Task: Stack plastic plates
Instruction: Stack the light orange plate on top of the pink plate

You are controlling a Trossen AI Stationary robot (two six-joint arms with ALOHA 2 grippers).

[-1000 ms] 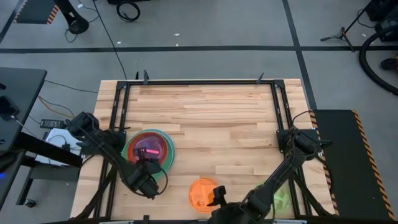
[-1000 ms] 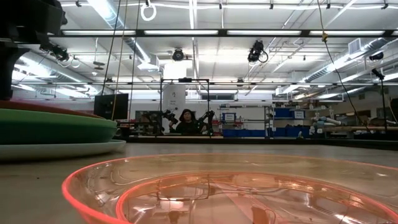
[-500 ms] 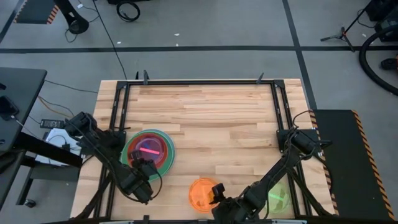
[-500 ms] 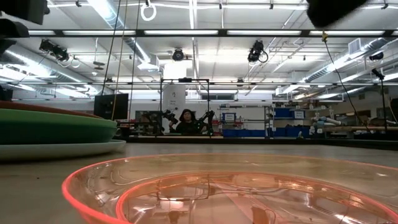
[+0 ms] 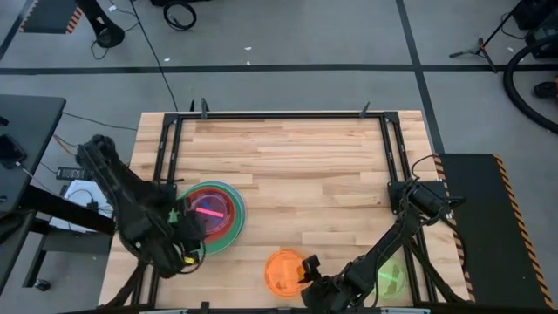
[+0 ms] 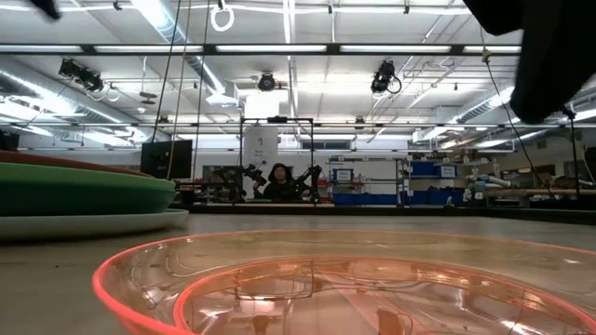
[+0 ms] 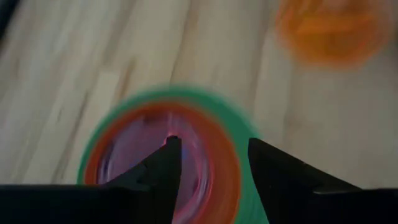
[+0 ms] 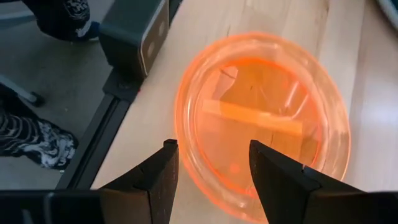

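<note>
At the table's near left stands a stack of plastic plates (image 5: 209,216): green rim, red-orange plate, and a small pink plate (image 7: 140,155) on top. My left gripper (image 7: 211,152) hovers open above the stack's near-left side (image 5: 183,246), touching nothing. A small orange plate (image 8: 261,118) lies flat on the wood at the near edge (image 5: 283,270). My right gripper (image 8: 211,155) is open just over the orange plate's rim, on its right side (image 5: 308,269); I cannot tell whether it touches. A lime plate (image 5: 390,279) lies under the right arm.
Black frame rails (image 5: 166,166) run along the table's left, far and right sides. A dark camera box (image 8: 134,31) sits at the near edge beside the orange plate. A person's legs (image 8: 37,140) show beyond that edge. Bare wood (image 5: 296,166) fills the middle and far part.
My left gripper has drawn back from the top of the stack, almost straight up; the pink plate stays on the stack. My right gripper has come down a little toward the orange plate.
</note>
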